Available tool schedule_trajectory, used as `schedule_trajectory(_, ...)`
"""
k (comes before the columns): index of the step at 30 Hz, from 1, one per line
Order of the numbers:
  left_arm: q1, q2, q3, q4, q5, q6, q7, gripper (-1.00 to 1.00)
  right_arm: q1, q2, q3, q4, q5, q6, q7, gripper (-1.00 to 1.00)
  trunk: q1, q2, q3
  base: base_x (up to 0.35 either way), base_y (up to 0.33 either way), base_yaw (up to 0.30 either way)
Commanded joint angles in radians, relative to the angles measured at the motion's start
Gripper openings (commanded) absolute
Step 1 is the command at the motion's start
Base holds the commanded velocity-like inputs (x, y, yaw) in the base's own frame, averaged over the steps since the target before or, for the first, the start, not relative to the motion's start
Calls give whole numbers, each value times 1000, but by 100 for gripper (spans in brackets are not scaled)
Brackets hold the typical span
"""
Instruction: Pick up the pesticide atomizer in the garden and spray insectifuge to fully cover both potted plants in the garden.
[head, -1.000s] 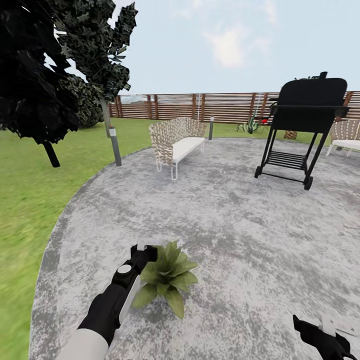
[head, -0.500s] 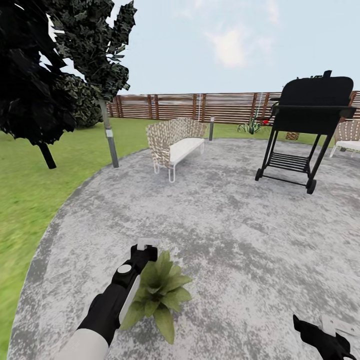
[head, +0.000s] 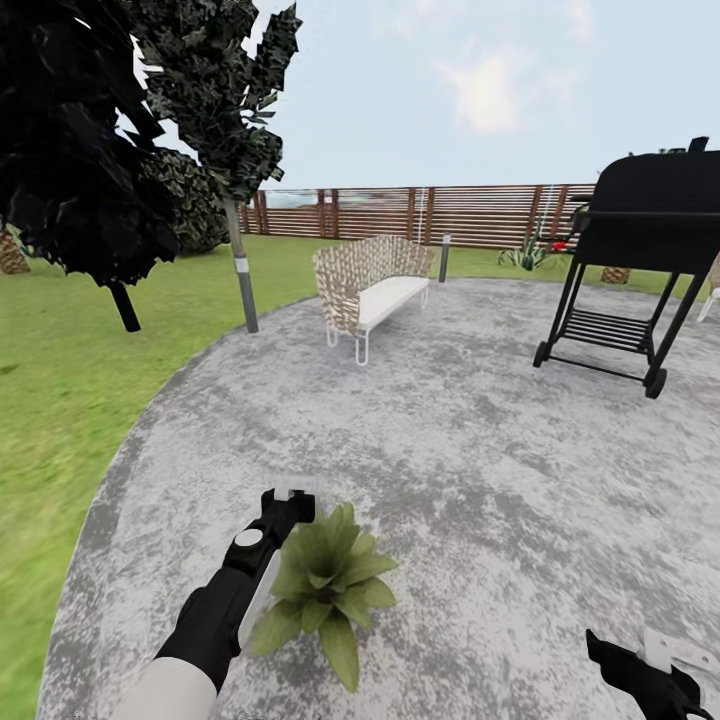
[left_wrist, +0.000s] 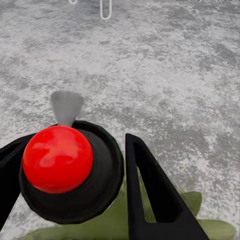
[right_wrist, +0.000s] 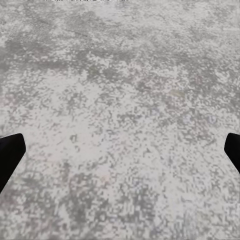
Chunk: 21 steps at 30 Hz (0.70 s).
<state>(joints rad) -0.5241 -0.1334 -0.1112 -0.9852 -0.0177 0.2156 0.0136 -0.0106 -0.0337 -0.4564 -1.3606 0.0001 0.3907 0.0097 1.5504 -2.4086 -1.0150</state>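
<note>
**Atomizer held over a potted plant on the mottled paving**

The ground is a broad round pad of grey paving (head: 470, 440), mottled and speckled like rough concrete, edged by flat green lawn (head: 70, 380) along the left of the head view. Low and left of centre in that view sits one potted plant (head: 325, 590), a low rosette of broad, pointed, matte green leaves; its pot is hidden under the foliage.

The left gripper (left_wrist: 75, 172) is clenched on the pesticide atomizer (left_wrist: 60, 160): in the left wrist view a glossy red ball sits in a round black collar between the two black wedge-shaped fingers (left_wrist: 150, 195), with a small grey cone-shaped wisp above it and green leaf tips below. In the head view the black left arm reaches up from the lower left, its tip just beside the plant's leaves on their left.

The right gripper (right_wrist: 120, 150) is spread wide, its dark fingertips at the two edges of the right wrist view with only speckled paving between them.

Further back, upper centre, stands a woven wicker bench (head: 370, 285) with a white cushion and thin looped metal legs. At the upper right is a black grill (head: 640, 260) on a wheeled frame. A brown slatted wooden fence (head: 400, 215) runs across behind, and dark, ragged-leaved trees (head: 110, 140) fill the upper left.
</note>
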Motion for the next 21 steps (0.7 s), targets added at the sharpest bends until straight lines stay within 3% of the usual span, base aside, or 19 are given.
schedule_trajectory(1,-1,0,-1,-1,-2,5,2,-100,0,0,-1,-2,0,6,1,100,0,0,-1,0,0,283)
schedule_trajectory(6,-1,0,-2,-1,-2,5,2,-100,0,0,-1,-1,0,5,1,100,0,0,-1,0,0,129)
schedule_trajectory(21,-1,0,-2,-1,-2,5,2,-100,0,0,-3,-2,0,5,1,100,0,0,-1,9,-11,17)
